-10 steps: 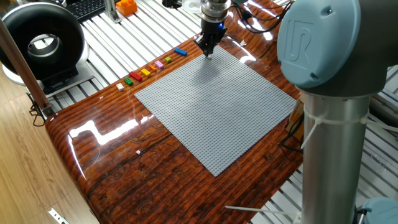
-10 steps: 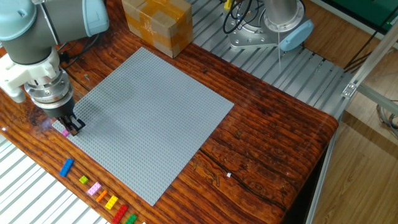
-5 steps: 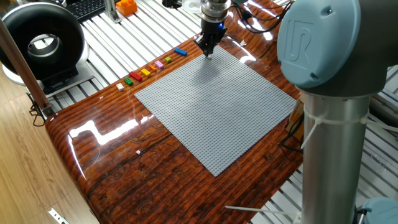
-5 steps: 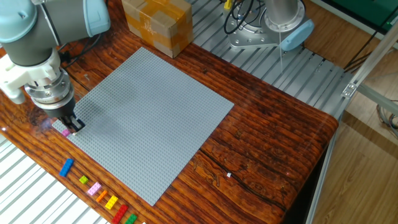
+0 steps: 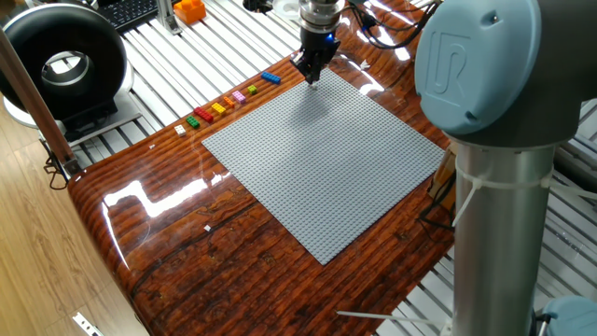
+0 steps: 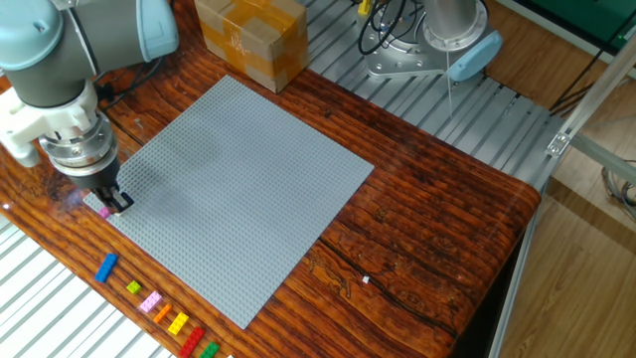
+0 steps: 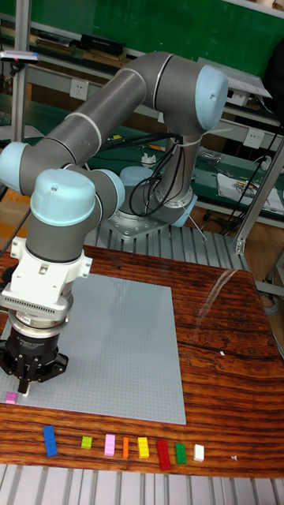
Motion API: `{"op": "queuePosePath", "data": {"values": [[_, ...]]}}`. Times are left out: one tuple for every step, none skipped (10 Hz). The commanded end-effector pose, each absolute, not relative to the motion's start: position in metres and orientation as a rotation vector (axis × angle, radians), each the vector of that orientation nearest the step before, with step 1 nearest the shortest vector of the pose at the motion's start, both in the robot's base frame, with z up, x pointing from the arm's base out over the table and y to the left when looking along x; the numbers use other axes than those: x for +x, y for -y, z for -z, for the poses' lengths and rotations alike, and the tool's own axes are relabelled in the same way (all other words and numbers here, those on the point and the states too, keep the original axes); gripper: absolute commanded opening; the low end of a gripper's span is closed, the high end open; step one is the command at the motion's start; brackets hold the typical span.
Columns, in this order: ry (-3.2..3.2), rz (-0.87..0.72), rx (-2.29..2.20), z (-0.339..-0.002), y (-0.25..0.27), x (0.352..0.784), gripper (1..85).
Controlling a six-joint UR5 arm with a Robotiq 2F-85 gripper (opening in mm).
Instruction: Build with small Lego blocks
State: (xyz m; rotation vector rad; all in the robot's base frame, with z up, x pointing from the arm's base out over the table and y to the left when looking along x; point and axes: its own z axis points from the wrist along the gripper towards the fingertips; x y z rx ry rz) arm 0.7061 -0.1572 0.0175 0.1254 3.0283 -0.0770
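One pink block [image 6: 103,211] sits at the corner of the grey plate [image 6: 238,189], at the left of the frame in the other fixed view. My gripper [image 6: 115,200] is just beside it, at a small white block, fingers pointing down. A second ago the fingers were just as low and as near that block; they have not come up. I think the pink block was already on the plate, so the first piece of the build is in place.

I cannot tell how far apart the fingers are, or whether they touch the block. In the tall fixed view the block [image 7: 11,398] shows just left of the fingers [image 7: 24,386], so I don't think I'm holding it.

The other blocks [image 7: 126,447] lie in a row on the wooden table [image 7: 229,355], at the bottom of that frame. I guess the blue block [image 7: 50,440] is next.
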Motion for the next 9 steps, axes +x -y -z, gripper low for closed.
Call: {"op": "queuePosePath", "data": {"values": [[-3.012,0.065,0.162,-0.0175,0.155,0.71,2.3],[-3.012,0.066,0.168,-0.0176,0.1546,0.71,2.3],[-3.011,0.071,0.173,-0.0176,0.1546,0.7102,2.0],[-3.01,0.073,0.179,-0.0176,0.1548,0.7102,1.7],[-3.009,0.075,0.181,-0.0175,0.155,0.7107,1.3],[-3.005,0.076,0.183,-0.0173,0.1553,0.7115,1.0],[-3.0,0.076,0.185,-0.0169,0.1553,0.7127,1.0],[-2.993,0.075,0.186,-0.016,0.1554,0.7146,1.0],[-2.989,0.074,0.188,-0.0151,0.1555,0.7154,1.0]]}}
